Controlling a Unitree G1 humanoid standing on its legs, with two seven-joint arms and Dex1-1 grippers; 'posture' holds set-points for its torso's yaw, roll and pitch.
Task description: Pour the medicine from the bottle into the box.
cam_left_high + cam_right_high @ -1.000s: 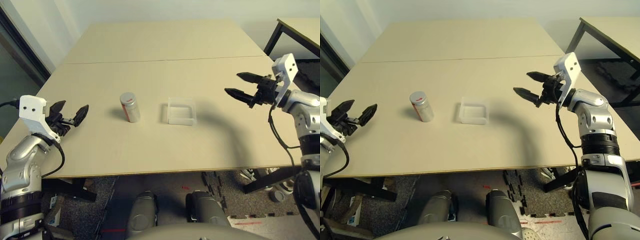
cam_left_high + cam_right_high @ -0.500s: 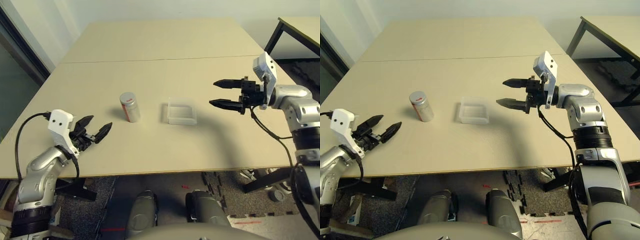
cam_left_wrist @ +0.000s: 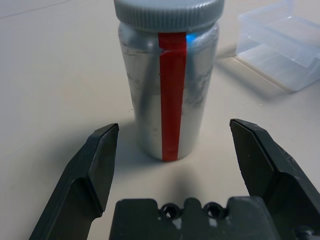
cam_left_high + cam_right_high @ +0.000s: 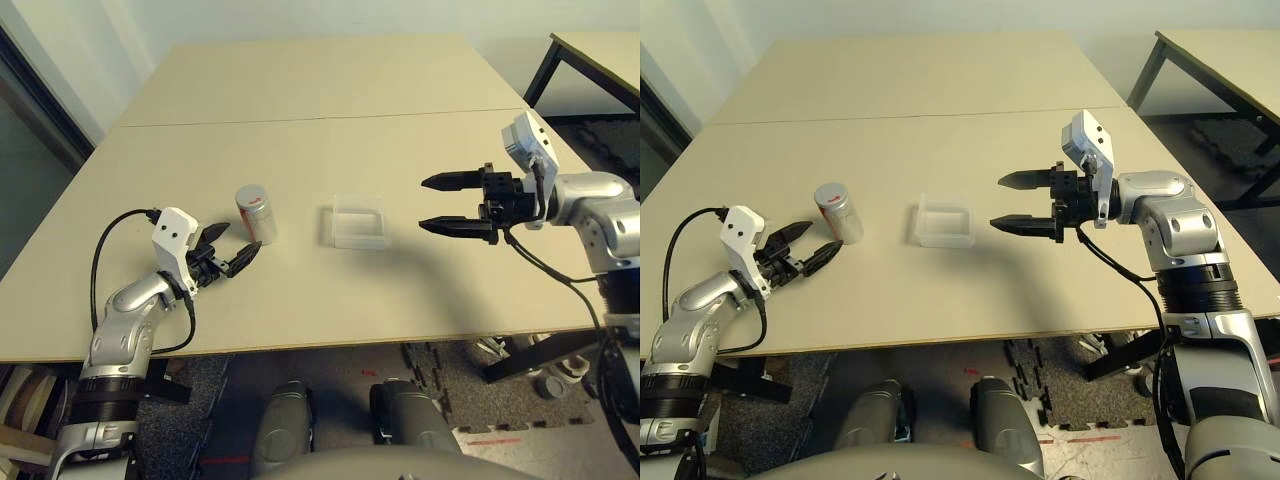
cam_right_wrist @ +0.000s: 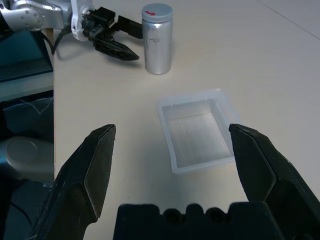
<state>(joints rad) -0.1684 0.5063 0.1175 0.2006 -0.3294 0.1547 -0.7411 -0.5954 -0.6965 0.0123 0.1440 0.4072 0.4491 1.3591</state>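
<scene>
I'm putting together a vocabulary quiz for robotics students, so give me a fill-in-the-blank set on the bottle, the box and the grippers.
1. The bottle stands ____ on the table, not lying down.
2. The stripe running down the bottle's side is ____.
3. The gripper closest to the bottle is the robot's ____ one.
4. The right gripper has its fingers ____, with nothing between them.

Missing words: upright; red; left; open

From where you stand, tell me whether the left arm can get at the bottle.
Probably yes: the left gripper is open, its fingers aimed at the upright bottle, with nothing between them.
</scene>
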